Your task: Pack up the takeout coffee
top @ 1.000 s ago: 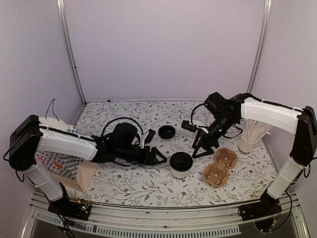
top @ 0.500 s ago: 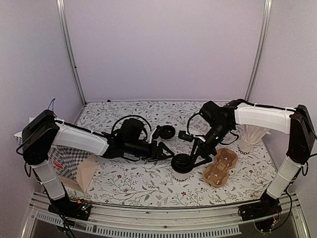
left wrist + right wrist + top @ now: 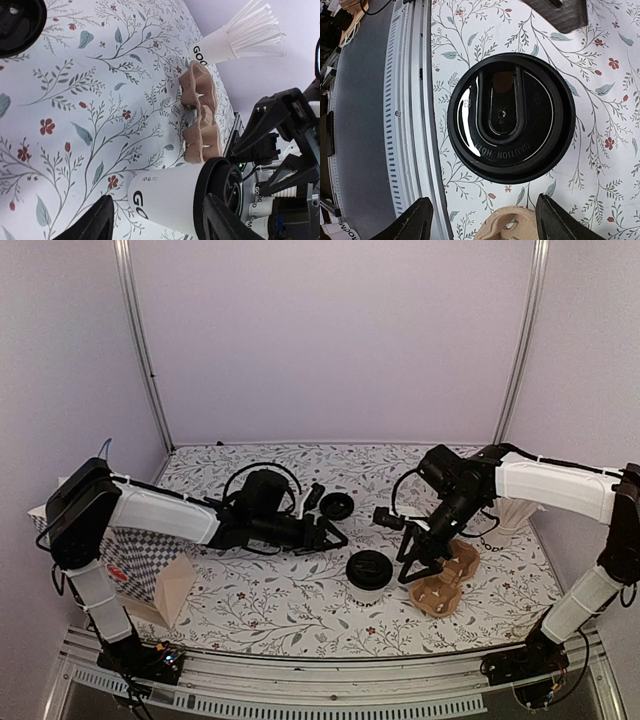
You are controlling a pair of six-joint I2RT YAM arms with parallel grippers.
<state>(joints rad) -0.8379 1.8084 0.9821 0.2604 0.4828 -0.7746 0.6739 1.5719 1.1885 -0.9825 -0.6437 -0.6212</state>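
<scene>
Right arm (image 3: 545, 485) drew back from the takeout coffee (image 3: 368, 570), fingers (image 3: 417, 222) apart.

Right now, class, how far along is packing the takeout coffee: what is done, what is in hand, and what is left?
Done: the lid is on the coffee. In hand: nothing. The left gripper and right gripper are both open, one on either side of it. Left: the coffee stands on the table beside the carrier, which holds nothing, so it is not yet packed.
</scene>
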